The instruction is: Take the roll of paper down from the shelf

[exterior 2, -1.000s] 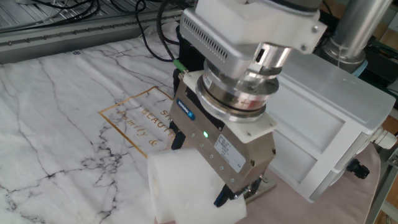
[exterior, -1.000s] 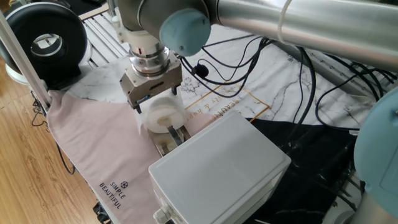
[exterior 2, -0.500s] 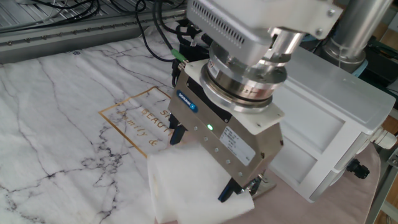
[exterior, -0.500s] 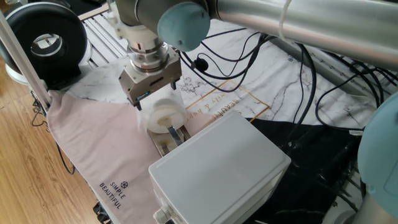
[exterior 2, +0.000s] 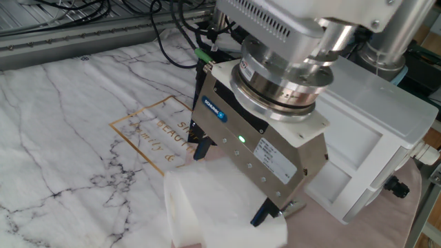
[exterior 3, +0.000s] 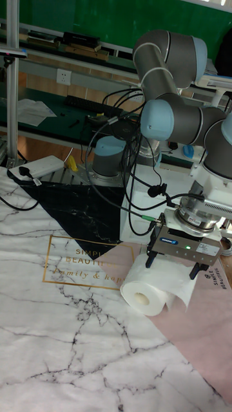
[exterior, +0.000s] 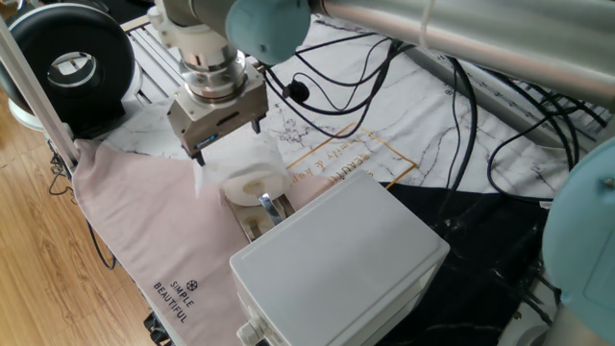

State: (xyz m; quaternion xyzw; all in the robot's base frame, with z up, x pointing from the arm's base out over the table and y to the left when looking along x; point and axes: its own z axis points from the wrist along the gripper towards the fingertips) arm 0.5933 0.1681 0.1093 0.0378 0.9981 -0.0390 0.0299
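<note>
On one shelf (exterior: 258,217), one roll of paper (exterior: 252,172), one hand (exterior: 229,142) above.

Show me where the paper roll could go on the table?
The pink cloth is bare left of the paper roll. The marble sheet is bare left of the gold lettering. It's crowded by the grey box, hand and cables.

From my remote seat, the table (exterior: 461,106) wears a white marble-print sheet with a gold-framed label. A pink cloth (exterior: 154,231) sits under the gripper (exterior: 227,137), a black marble-print sheet (exterior 3: 77,212) behind it. The roll of paper (exterior: 252,175) rests on the shelf (exterior: 266,213) just below the gripper, next to a pale grey box (exterior: 341,259).
</note>
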